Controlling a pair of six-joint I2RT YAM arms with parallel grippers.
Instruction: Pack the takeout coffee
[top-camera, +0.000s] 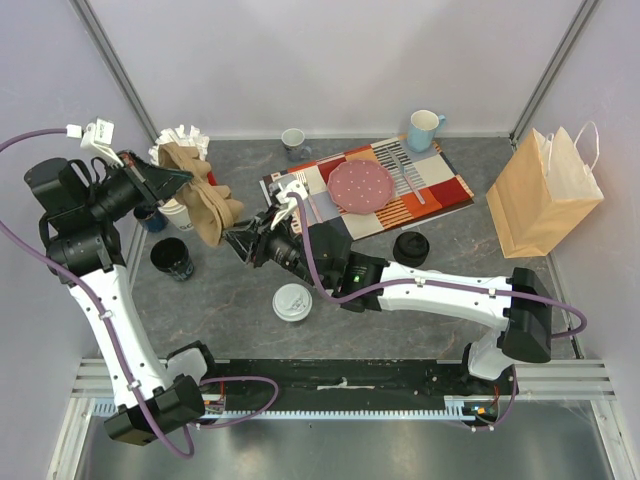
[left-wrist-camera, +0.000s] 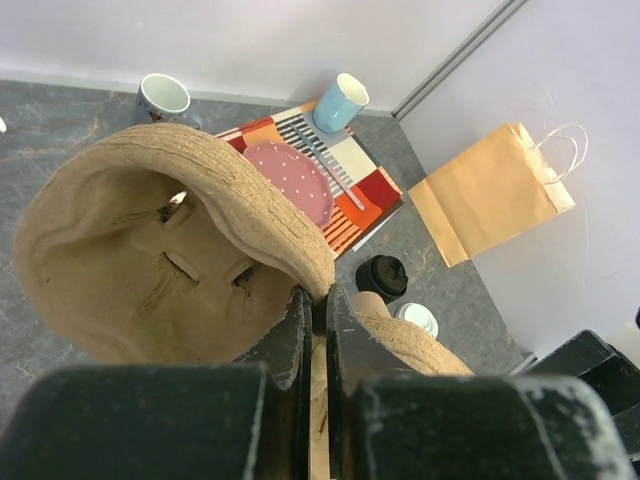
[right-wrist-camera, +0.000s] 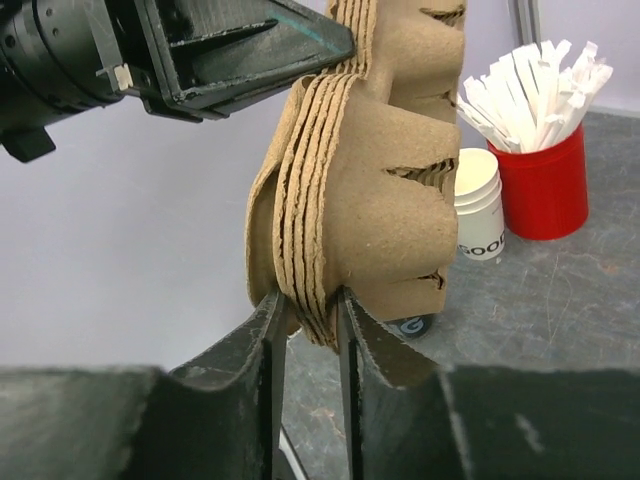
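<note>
From above: stack of carriers (top-camera: 205, 200) at 10 o'clock, pinched at its upper rim by the left gripper (top-camera: 185, 180). Right gripper (top-camera: 238, 247) up against the stack's 5 o'clock end. White-lid cup (top-camera: 292, 302) upright on the table just below centre, beside the right arm. Black-lid cup (top-camera: 411, 248) upright at its 2 o'clock, well apart from it, just below the mat (top-camera: 450, 190). Plate (top-camera: 361, 186) and fork (top-camera: 408, 170) on the mat, at 12 to 1 o'clock. Bag (top-camera: 545, 190) standing at 3 o'clock.

Left wrist: jaws pressed together on the rim of a carrier, nothing but cardboard between them. Both lidded cups on the table at 4 o'clock, past the stack (neither one touched).

Right wrist: jaws on either side of the stack's lower edge, several layers between them, close against the cardboard. Squeezing or only flanking: cannot tell. Red pot (right-wrist-camera: 545, 180) of stirrers at 2 o'clock, lidless white cup (right-wrist-camera: 478, 205) just beside it.
</note>
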